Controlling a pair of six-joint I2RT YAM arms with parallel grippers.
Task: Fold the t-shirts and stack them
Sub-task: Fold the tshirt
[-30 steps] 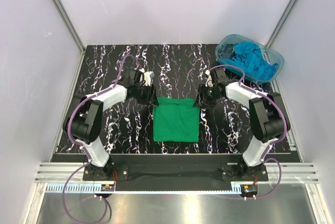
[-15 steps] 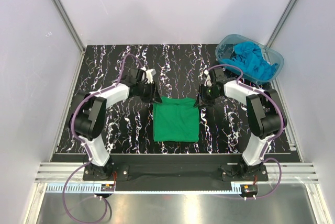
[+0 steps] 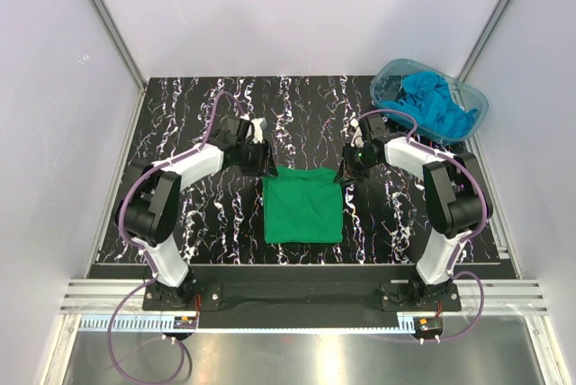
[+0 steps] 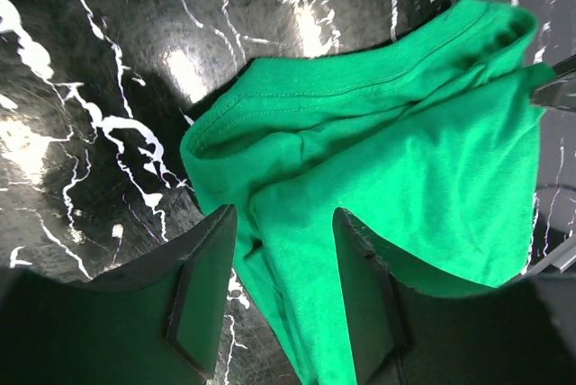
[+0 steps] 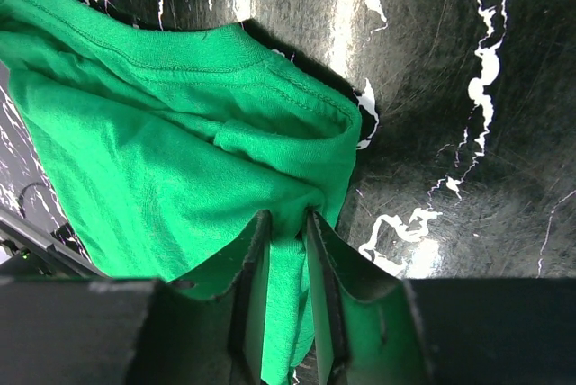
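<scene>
A bright green t-shirt point(image 3: 303, 205) lies folded into a rectangle on the black marbled table point(image 3: 180, 115), between the two arms. My left gripper point(image 3: 268, 167) is at its back left corner, open, and its fingers straddle the cloth edge point(image 4: 283, 223). My right gripper point(image 3: 343, 174) is at the back right corner, shut on a pinch of the green cloth point(image 5: 286, 219). The shirt's collar edge and folds show in the left wrist view point(image 4: 405, 151) and in the right wrist view point(image 5: 162, 133). Turquoise-blue t-shirts point(image 3: 436, 102) lie crumpled in the tub.
A clear blue-tinted plastic tub point(image 3: 378, 84) stands at the table's back right corner, close behind the right arm. Pale walls and metal rails enclose the table on three sides. Bare marbled surface lies left and behind the shirt.
My left gripper has crept a little right, onto the shirt's back left corner. The right gripper and the shirt have hardly moved.
</scene>
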